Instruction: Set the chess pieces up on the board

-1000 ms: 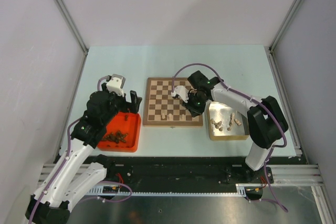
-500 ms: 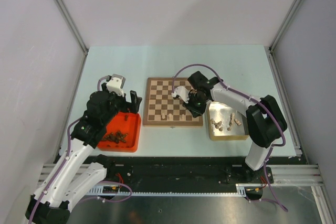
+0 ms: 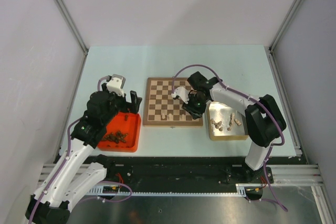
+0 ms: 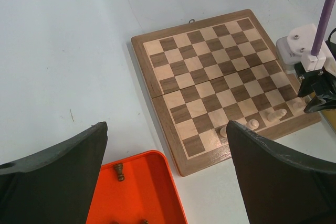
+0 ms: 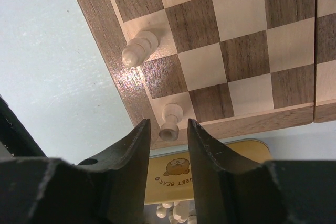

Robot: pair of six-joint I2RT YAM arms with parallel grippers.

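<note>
The board (image 3: 173, 95) lies in the middle of the table. A few pale chess pieces (image 3: 164, 115) stand along its near row; they also show in the left wrist view (image 4: 253, 124). My right gripper (image 3: 191, 109) is over the board's near right corner. In the right wrist view the right gripper (image 5: 168, 132) is open, its fingers either side of a pale piece (image 5: 170, 121) standing on the corner square, with a gap on each side. Another pale piece (image 5: 139, 47) stands two squares away. My left gripper (image 3: 134, 102) is open and empty above the red tray's far edge.
A red tray (image 3: 131, 137) with dark brown pieces (image 3: 115, 137) sits left of the board; one dark piece (image 4: 120, 171) shows in the left wrist view. A gold tin (image 3: 239, 134) holding pale pieces (image 3: 221, 124) sits right of the board, just past the right fingers (image 5: 210, 174).
The right gripper has shifted very slightly over the board's near right corner. The left arm has not moved.
</note>
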